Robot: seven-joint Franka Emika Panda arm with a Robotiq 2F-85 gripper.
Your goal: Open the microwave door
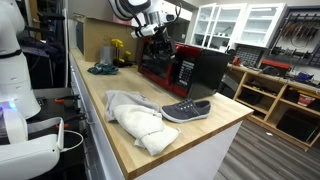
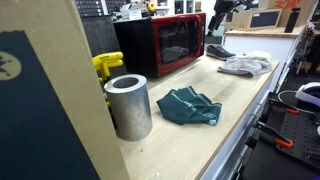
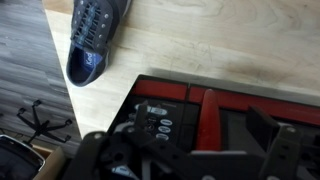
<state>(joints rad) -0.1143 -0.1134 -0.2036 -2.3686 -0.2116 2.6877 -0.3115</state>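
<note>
The microwave (image 1: 190,68) (image 2: 158,45) stands at the far end of the wooden counter, black casing with a glossy red front. Its door (image 2: 166,42) with the dark glass window looks shut in both exterior views. My gripper (image 1: 156,31) (image 2: 222,14) hovers in front of the microwave's door, below its top edge. In the wrist view the gripper (image 3: 200,152) is open and empty, with its dark fingers spread on either side of the door's red handle (image 3: 205,108). The button panel (image 3: 155,130) lies beside the handle, and the door (image 3: 250,125) is on its other side.
A grey shoe (image 1: 186,110) (image 3: 92,35) and a white cloth (image 1: 138,120) (image 2: 246,66) lie on the counter (image 1: 110,85) near the microwave. A teal cloth (image 2: 190,107), a metal cylinder (image 2: 128,105) and a yellow object (image 2: 105,65) are farther along.
</note>
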